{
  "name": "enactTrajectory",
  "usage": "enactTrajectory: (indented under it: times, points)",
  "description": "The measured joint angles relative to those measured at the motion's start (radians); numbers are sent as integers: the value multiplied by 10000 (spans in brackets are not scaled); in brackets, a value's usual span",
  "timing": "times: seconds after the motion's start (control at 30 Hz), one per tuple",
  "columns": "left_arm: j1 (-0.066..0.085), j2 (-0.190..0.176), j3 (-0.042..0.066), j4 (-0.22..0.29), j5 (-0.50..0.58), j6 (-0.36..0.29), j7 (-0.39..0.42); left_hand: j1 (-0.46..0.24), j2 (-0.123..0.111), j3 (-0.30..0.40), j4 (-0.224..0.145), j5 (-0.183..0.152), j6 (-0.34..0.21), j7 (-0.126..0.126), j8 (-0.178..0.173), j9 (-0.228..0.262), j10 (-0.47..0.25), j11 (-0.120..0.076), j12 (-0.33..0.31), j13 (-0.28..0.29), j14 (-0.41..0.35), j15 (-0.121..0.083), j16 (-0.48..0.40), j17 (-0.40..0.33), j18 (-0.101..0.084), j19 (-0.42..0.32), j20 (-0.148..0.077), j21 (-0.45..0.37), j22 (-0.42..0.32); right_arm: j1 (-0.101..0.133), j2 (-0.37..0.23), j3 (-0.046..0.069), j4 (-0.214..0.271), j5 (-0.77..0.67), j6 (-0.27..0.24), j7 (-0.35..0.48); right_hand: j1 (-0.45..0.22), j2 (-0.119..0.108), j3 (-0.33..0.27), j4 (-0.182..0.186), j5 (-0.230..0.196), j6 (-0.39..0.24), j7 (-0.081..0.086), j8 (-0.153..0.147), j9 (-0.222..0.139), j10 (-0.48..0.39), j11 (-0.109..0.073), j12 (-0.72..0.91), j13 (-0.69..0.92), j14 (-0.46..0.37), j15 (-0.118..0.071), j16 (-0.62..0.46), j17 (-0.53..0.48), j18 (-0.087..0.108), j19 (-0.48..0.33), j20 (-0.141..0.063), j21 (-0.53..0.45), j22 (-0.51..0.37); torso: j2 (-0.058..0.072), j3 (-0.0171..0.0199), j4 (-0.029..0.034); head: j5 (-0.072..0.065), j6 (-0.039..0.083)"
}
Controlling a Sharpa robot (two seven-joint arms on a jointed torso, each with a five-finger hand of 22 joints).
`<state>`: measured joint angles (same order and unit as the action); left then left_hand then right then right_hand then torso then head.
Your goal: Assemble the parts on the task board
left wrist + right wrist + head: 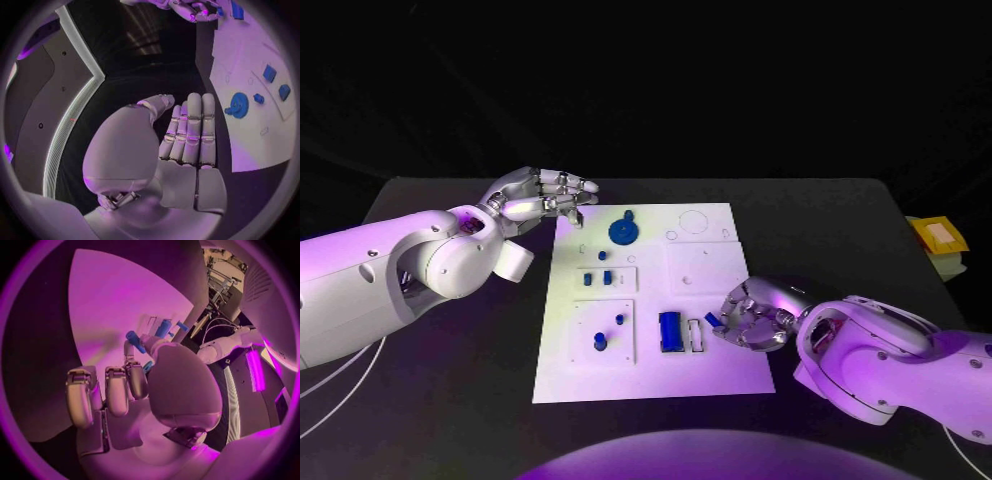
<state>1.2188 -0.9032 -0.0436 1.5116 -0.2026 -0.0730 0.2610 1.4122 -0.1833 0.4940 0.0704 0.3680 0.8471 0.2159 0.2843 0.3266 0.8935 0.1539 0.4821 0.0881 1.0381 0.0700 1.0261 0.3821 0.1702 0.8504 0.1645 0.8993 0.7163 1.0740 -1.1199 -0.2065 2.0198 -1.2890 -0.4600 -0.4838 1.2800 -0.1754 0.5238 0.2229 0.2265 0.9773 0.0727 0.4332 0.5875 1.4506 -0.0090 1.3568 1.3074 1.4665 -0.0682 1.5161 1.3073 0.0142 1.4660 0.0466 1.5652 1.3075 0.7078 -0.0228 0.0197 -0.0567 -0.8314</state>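
The white task board (718,375) lies in the middle of the table. On it are a blue gear (623,231), two small blue blocks (597,279), a blue peg (600,341) and a longer blue bar (671,330). My right hand (759,314) hovers at the board's right edge beside the bar and pinches a small blue piece (711,319) at its fingertips; the same piece (135,341) shows in the right wrist view. My left hand (540,199) is at the board's far left corner with its fingers (190,131) straight, side by side and holding nothing. The gear (239,104) lies just beyond them.
A yellow and white object (939,238) sits at the table's right edge. Thin white cables (336,385) trail over the table's left side. Bare black table (834,230) lies to the right of the board.
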Motion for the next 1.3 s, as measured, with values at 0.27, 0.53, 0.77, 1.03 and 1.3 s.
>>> enactTrajectory:
  times: [0.27, 0.53, 0.77, 1.03, 1.3]
  points:
    - [-2, 5, 0, 0, -2, 4, -9, 0, 0, 0, 0, 0, 0, 0, 0, -1, 0, 0, 0, 0, 0, 0, 0, 1, 0, 0, 0, 0, 0, 6, 269, -2, -47, 681, -63, 83, -90, -90, 6, -68, 175, 1, 0, -2, 6, 0, 0, 0, -1, 0, 0, 0, -1, 0, 0, 0, 0, -1, 2, 0, -2, -1, -21]
    - [0, -3, -1, 8, -3, 9, -12, 0, 0, 0, 0, 0, 0, 0, 0, -2, 0, -1, 0, -11, 0, 0, 0, -9, 1, 0, 0, 0, 9, -40, 490, -3, -232, 1008, -10, 131, -172, -169, 214, -389, 175, 1, 1, -15, 10, 0, 1, 0, -1, -1, 1, 0, 0, 0, 0, 0, 0, 0, 5, 0, -1, 4, -67]
    - [0, -17, -1, 13, -3, 11, -12, 0, 0, 0, 0, 0, 0, 0, 0, -2, 1, -1, 0, -11, 0, 0, 0, -8, 1, 0, 0, 0, 8, -62, 587, -5, -312, 1147, 38, 140, -421, -128, 279, -455, 110, 2, 1, -12, 9, -1, 1, 0, -1, -1, 1, 0, -1, 0, 0, 0, 0, 6, 8, 5, -5, 32, -90]
    - [-2, -16, -1, 16, -5, 16, -12, 0, 0, 0, 0, 0, 0, 0, 0, -3, 1, -1, 0, -11, 0, 0, 0, -7, 1, 0, 0, 0, 7, -69, 688, -4, -357, 1211, 73, 144, -973, -237, -251, -139, 526, 101, -98, 15, -46, 22, 23, 0, 7, -1, 1, 0, 8, 0, 0, 0, 0, 5, 9, 5, -5, 35, -106]
    - [0, -17, -1, 20, -6, 22, -11, 0, 0, 0, 0, 0, 0, 0, 0, 8, -36, -38, 49, -10, 0, 0, -1, -7, 1, 0, 0, 0, 6, -70, 748, -3, -400, 1239, 111, 144, -1299, -246, -648, 171, 700, 130, -55, 0, -92, 35, 36, 0, 6, -1, 1, 0, 7, 0, 0, 0, 0, 4, 8, 7, -1, 24, -114]
